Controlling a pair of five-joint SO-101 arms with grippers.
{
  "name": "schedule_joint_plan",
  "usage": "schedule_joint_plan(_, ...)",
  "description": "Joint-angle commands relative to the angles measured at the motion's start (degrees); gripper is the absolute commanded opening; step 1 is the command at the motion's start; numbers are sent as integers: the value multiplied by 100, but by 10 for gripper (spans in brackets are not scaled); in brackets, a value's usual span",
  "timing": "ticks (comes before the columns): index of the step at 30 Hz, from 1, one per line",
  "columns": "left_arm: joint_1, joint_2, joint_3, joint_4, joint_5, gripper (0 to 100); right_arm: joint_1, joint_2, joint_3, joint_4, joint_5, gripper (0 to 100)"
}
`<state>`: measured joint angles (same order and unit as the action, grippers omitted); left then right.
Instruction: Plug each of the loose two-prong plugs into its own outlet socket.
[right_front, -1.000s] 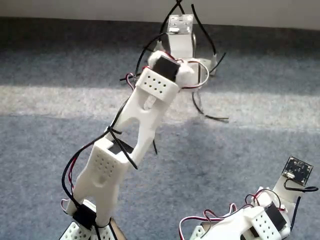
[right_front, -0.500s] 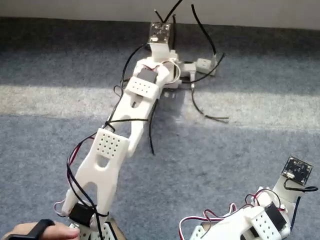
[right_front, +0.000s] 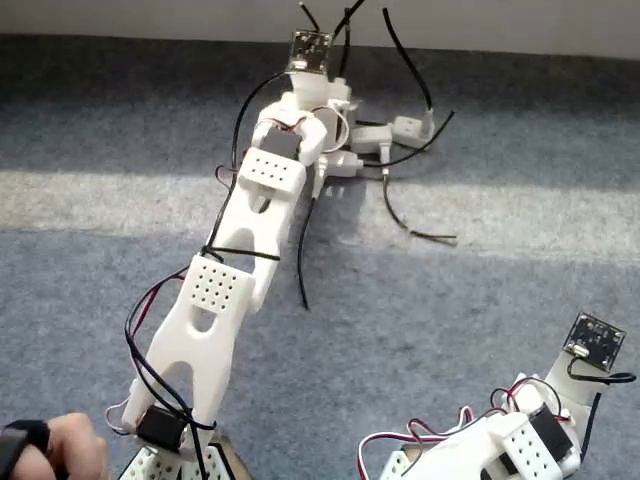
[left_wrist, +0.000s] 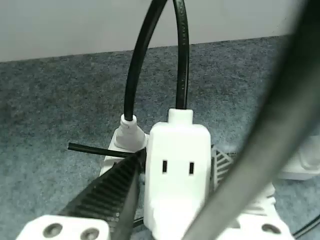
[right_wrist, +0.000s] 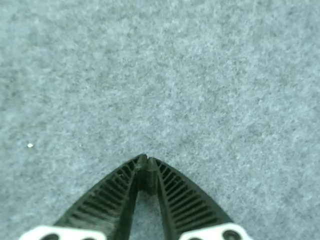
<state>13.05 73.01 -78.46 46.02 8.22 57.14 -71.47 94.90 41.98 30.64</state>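
The left arm (right_front: 235, 240) is standing stretched out across the grey table (right_front: 480, 300) toward twelve o'clock. There the left gripper (left_wrist: 178, 156) is letting go of a white outlet socket (left_wrist: 177, 185), with a ridged black finger (left_wrist: 112, 192) still beside the socket and the two slots facing the wrist. A white plug (left_wrist: 127, 136) with a black cord (left_wrist: 137, 70) is sitting just beside the socket. Another white cord block (right_front: 408, 128) is lying near one o'clock. The right arm (right_front: 500, 445) is sitting folded at five o'clock, its right gripper (right_wrist: 147, 167) hovering over the table with fingers clenched tip to tip.
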Motion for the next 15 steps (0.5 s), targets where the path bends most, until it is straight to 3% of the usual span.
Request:
schedule_joint_plan(1, -84, -180, -866, 580, -695, 187, -66, 13, 558, -101, -35, 7)
schedule_joint_plan(5, -22, -145, -1253, 1591, -1618, 226, -66, 13, 558, -101, -26, 7)
schedule_joint_plan(8, -57, -136, -1165, 1758, -2347, 237, -66, 13, 558, -101, -26, 7)
schedule_joint_plan(15, -303, -136, -892, 1152, -1697, 236, -66, 13, 558, -101, -26, 7)
